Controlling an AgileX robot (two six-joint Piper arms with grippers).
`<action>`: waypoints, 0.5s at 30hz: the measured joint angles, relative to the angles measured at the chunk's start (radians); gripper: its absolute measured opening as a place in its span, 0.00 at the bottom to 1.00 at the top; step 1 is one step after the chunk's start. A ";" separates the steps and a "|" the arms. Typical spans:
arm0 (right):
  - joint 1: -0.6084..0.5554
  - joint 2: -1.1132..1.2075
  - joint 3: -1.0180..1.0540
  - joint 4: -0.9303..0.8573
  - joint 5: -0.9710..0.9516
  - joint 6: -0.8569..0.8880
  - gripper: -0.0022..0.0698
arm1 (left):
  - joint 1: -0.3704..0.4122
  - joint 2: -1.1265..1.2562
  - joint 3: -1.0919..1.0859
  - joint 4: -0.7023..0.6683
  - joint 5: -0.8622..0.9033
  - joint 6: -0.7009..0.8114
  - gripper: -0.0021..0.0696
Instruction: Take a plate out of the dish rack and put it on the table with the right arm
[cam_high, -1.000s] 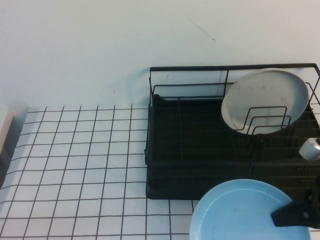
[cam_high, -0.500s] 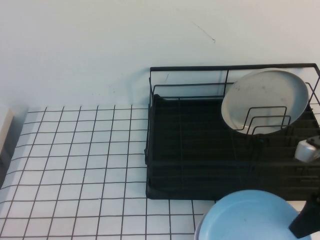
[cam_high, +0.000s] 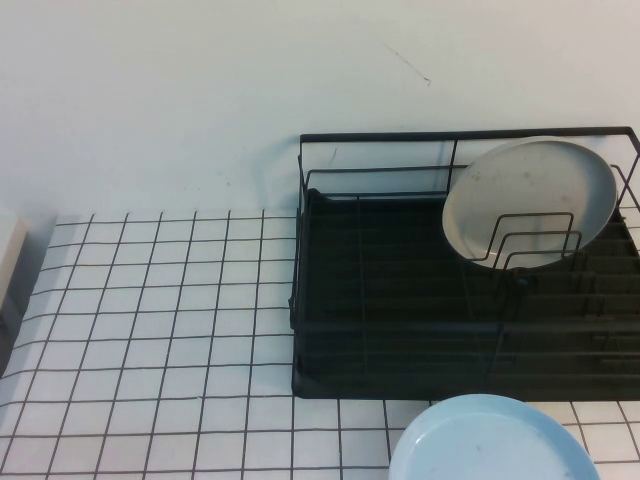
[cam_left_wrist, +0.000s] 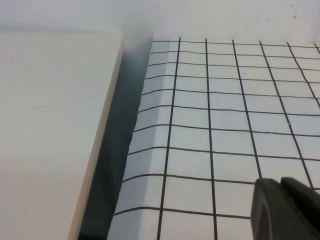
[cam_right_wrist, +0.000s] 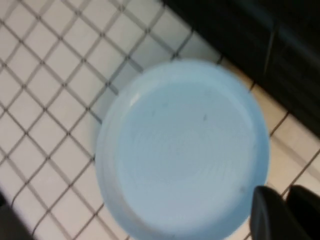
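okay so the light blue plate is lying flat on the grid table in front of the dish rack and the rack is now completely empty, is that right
Not quite. The light blue plate does lie flat on the table in front of the dish rack, but the rack is not empty: the high view shows a grey-white plate leaning upright in its dividers. The right gripper is near the blue plate's rim; the left gripper is over bare table.

Little of the robot shows. The left gripper (cam_left_wrist: 286, 209) appears at the lower right of its wrist view as two dark, matte black fingers with rounded tips, set close side by side with a thin seam between them. The right gripper (cam_right_wrist: 285, 214) appears at the lower right of its wrist view, likewise two blunt black fingers, smooth and unmarked.
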 joint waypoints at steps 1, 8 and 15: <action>0.000 -0.063 0.000 0.021 -0.025 -0.009 0.12 | 0.000 0.000 0.000 0.000 0.000 0.000 0.02; 0.000 -0.479 0.101 0.227 -0.324 -0.158 0.03 | 0.000 0.000 0.000 0.000 0.000 0.000 0.02; 0.000 -0.778 0.306 0.290 -0.503 -0.190 0.03 | 0.000 0.000 0.000 0.000 0.000 0.000 0.02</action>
